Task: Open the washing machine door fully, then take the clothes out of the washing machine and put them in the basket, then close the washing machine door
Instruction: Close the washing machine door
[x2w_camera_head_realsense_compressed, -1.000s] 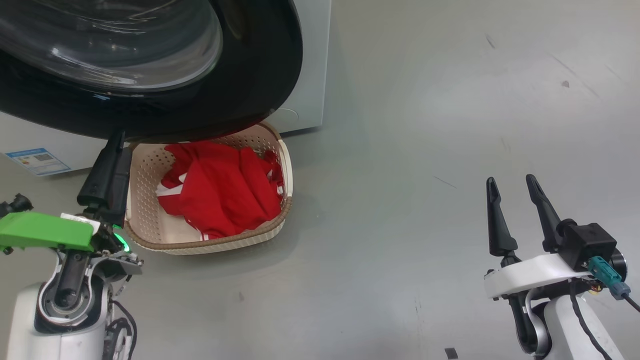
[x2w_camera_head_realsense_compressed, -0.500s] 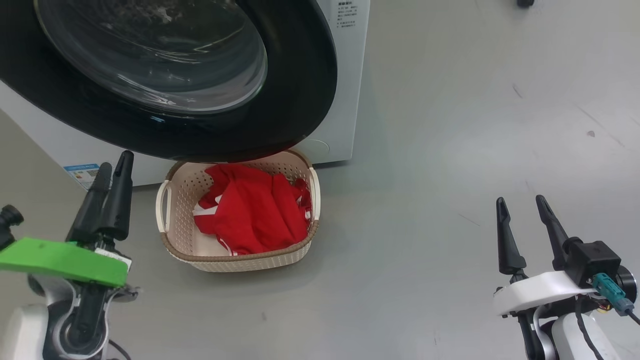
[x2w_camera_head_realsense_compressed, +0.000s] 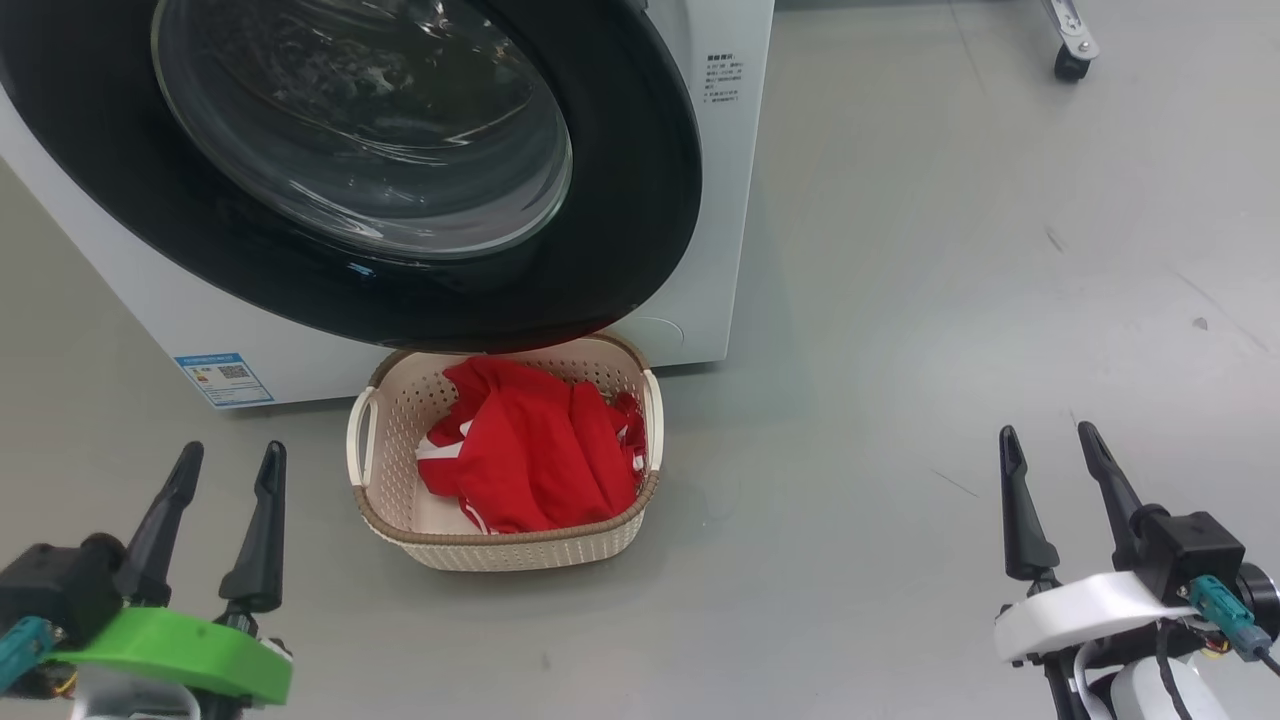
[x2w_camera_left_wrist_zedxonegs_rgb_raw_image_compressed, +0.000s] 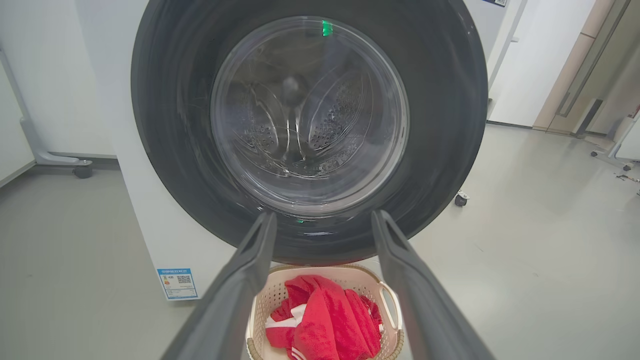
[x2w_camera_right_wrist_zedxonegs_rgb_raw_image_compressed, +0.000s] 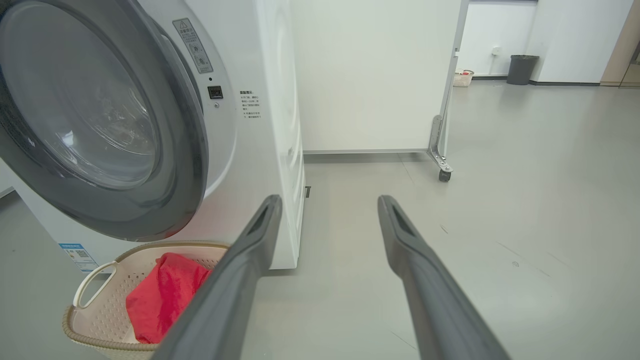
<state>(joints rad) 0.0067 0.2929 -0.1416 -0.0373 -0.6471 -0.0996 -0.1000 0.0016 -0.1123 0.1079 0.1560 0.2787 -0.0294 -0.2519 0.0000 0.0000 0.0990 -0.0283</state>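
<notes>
The washing machine door (x2w_camera_head_realsense_compressed: 640, 230) stands partly open, swung out from the white washing machine (x2w_camera_head_realsense_compressed: 735, 200), with the steel drum visible through its glass (x2w_camera_left_wrist_zedxonegs_rgb_raw_image_compressed: 310, 115). On the floor under the door's lower edge stands the cream basket (x2w_camera_head_realsense_compressed: 520, 555), holding the red clothes (x2w_camera_head_realsense_compressed: 540, 450). My left gripper (x2w_camera_head_realsense_compressed: 231, 452) is open and empty at the lower left, short of the basket. It points at the door (x2w_camera_left_wrist_zedxonegs_rgb_raw_image_compressed: 440, 125) in the left wrist view. My right gripper (x2w_camera_head_realsense_compressed: 1047, 432) hangs open and empty over bare floor, far right of the basket (x2w_camera_right_wrist_zedxonegs_rgb_raw_image_compressed: 95, 300).
A blue label (x2w_camera_head_realsense_compressed: 223, 378) is stuck low on the machine's front. A white partition on castors (x2w_camera_right_wrist_zedxonegs_rgb_raw_image_compressed: 440, 150) stands behind the machine to the right. A dark bin (x2w_camera_right_wrist_zedxonegs_rgb_raw_image_compressed: 522, 69) stands far back. Open grey floor lies to the right of the machine.
The head camera has tilted up, so more of the door and machine shows. My left gripper has drawn back from the door's lower edge to the lower left. The right arm has barely moved.
</notes>
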